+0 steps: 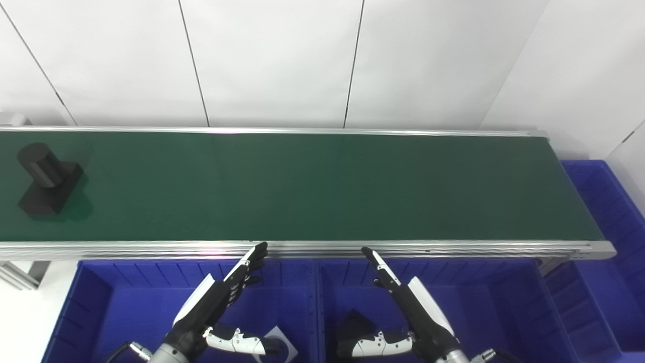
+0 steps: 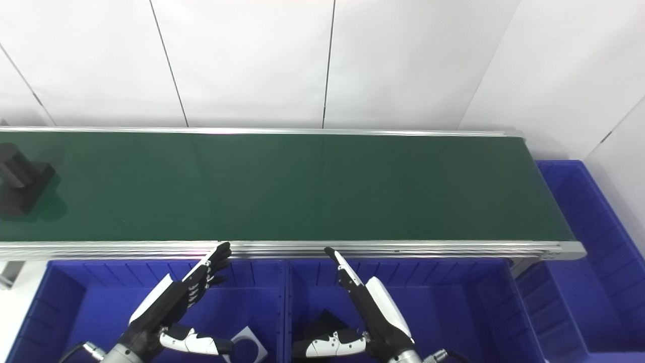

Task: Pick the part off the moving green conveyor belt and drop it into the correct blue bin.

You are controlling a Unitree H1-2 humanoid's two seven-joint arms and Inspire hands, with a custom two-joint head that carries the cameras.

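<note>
- One black part point(image 1: 46, 177) lies on the green conveyor belt point(image 1: 312, 186), at its far left end, about midway between the belt's near and far rails.
- The part is a flat rectangular block with a short round cylinder standing on it; the cylinder sits at about the block's middle and appears to tilt up and to the left.
- The block's long axis runs diagonally, from near-left to far-right across the belt, not square with the rails.
- In the right eye view the part point(image 2: 20, 179) is cut by the picture's left edge.
- One belt is in view, running left to right across the picture, with silver rails on both long sides.
- Three blue bins show: a left bin point(image 1: 101, 297) and a middle bin point(image 1: 499, 297) side by side below the belt's near rail, and a third bin point(image 1: 604, 201) past the belt's right end.
- A pale flat piece point(image 1: 278, 337) lies in the left bin; a dark piece point(image 1: 352, 322) lies in the middle bin; what either is cannot be told.
- The left hand point(image 1: 221, 302) hovers over the left bin, fingers straight and pressed side by side, thumb stuck out to the right, holding nothing; its tips reach the near rail.
- The right hand point(image 1: 408, 307) hovers over the middle bin in a mirrored pose, fingers together, thumb out to the left, empty.
- Both hands are well apart from the part.
</note>
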